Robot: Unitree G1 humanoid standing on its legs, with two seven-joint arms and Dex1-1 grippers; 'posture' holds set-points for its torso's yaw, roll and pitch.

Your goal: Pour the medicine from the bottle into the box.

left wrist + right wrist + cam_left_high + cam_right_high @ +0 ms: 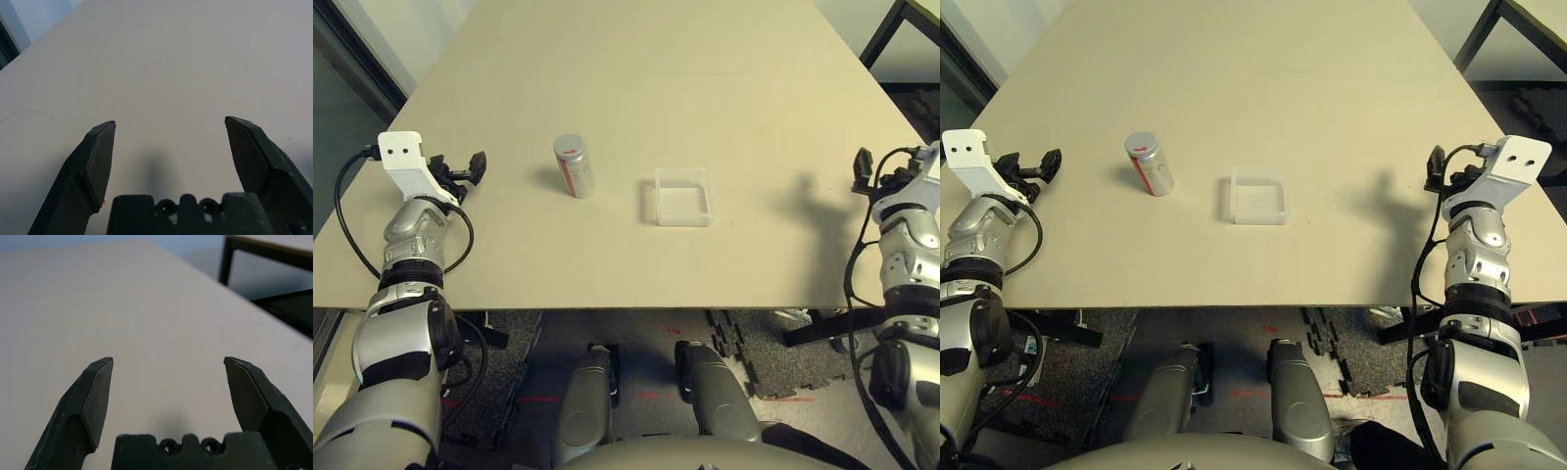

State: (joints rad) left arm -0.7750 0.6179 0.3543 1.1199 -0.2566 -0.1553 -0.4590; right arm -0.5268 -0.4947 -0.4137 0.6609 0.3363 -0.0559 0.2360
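Note:
The bottle (574, 165), silvery grey with a red-marked label and a round grey cap, stands upright on the beige table left of centre. The clear plastic box (684, 197) lies a little to its right, apart from it. My left gripper (475, 164) hovers over the table's left part, some way left of the bottle; its fingers (95, 161) stand wide apart with bare tabletop between them. My right gripper (1436, 168) hangs near the table's right edge, well right of the box, open too, fingers (93, 401) holding nothing.
The beige table (646, 88) stretches far back. Its front edge (607, 307) runs close to my body. A dark table leg (891, 34) stands at the far right, and black floor mats (744, 352) lie below the table's front.

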